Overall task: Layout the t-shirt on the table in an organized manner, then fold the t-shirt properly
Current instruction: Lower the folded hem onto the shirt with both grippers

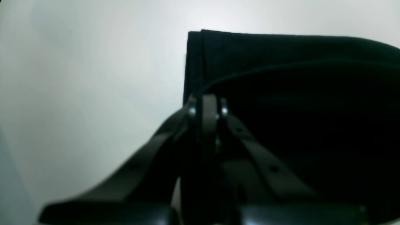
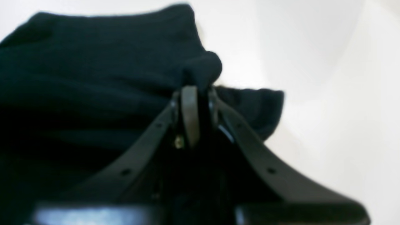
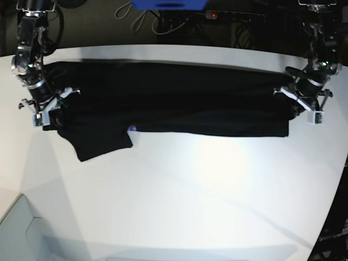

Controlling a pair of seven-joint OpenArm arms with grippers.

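Note:
The black t-shirt (image 3: 174,100) lies stretched as a long band across the far part of the white table (image 3: 190,190), folded lengthwise. One sleeve (image 3: 98,141) sticks out toward me at the left, and a speck of purple print (image 3: 131,128) shows beside it. My left gripper (image 3: 296,106) is shut on the shirt's right end, seen close up in the left wrist view (image 1: 206,103) pinching the fabric's edge (image 1: 297,93). My right gripper (image 3: 46,111) is shut on the left end, with bunched cloth (image 2: 78,78) at its tips (image 2: 193,93).
Cables, a power strip (image 3: 228,14) and a blue object (image 3: 168,4) lie behind the table's far edge. The table's curved edge (image 3: 329,217) runs down the right side. White tabletop stretches in front of the shirt.

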